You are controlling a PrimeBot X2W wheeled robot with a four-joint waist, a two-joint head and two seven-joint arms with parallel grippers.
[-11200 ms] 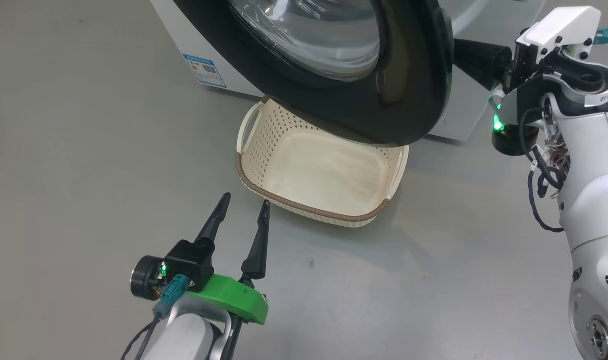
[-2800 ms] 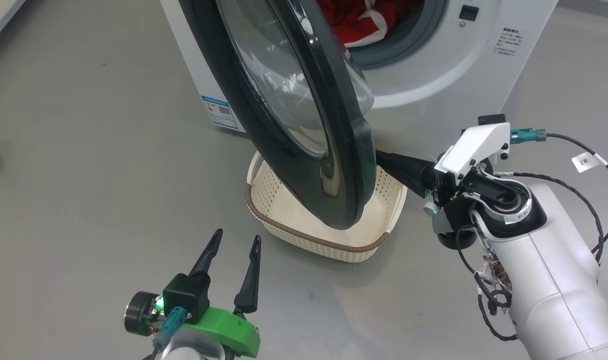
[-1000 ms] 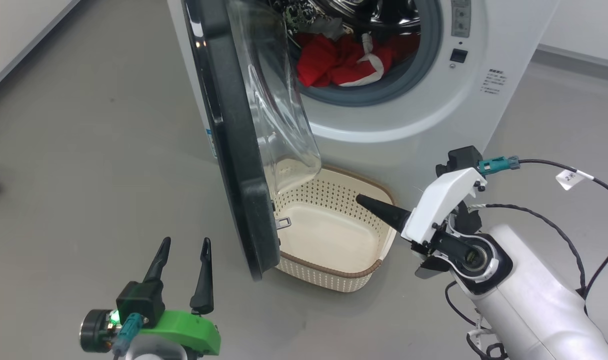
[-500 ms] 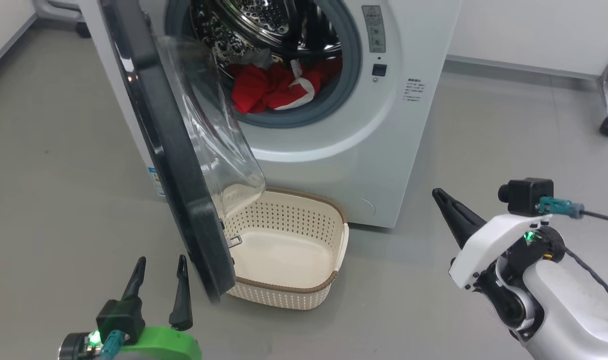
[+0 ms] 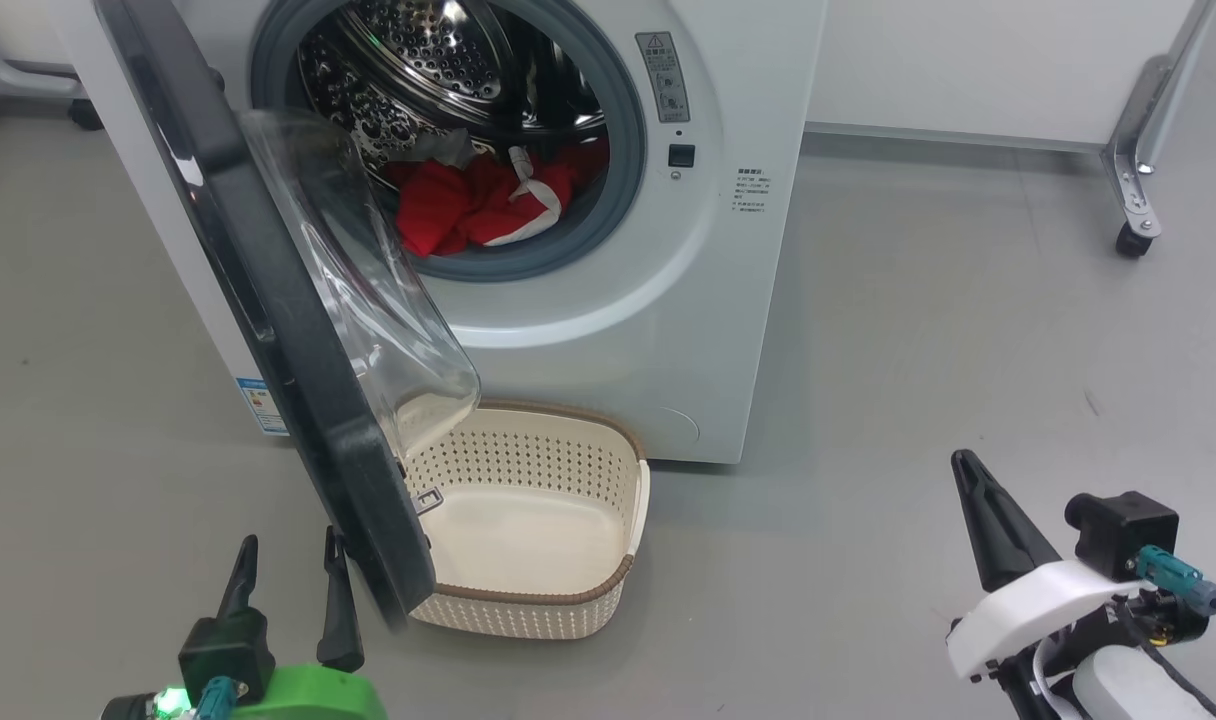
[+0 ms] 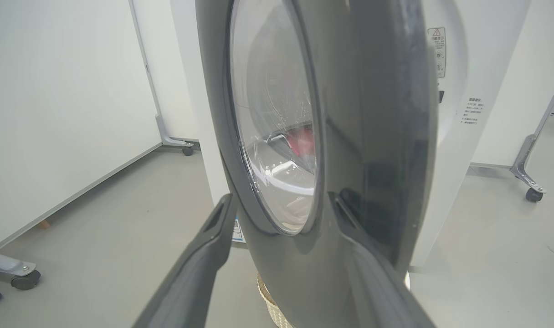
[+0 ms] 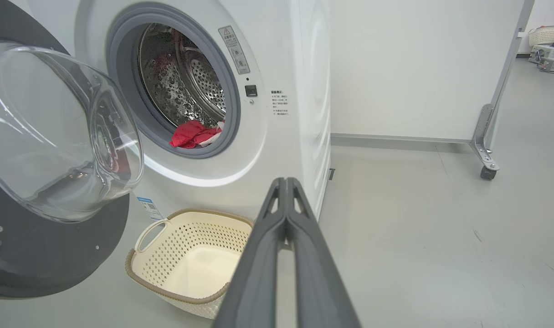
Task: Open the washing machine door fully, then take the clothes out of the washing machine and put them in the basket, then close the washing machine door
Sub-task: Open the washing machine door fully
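Door (image 5: 303,385) stands swung out on the left of the washing machine (image 5: 608,330), its clear glass bowl (image 5: 368,300) facing the opening, lower edge hanging over the left end of the basket (image 5: 528,612). Clothes (image 5: 468,205) lie in a red heap at the bottom front of the steel drum (image 5: 418,50), against the grey gasket. Basket sits on the grey floor (image 5: 918,350) just in front of the machine, nothing in it. Left gripper (image 5: 290,537): fingers apart, empty, low and just beside the door's outer face; contact cannot be told. Right gripper (image 5: 960,460): fingers pressed together on nothing, well apart from machine and basket, tips pointing up towards the machine.
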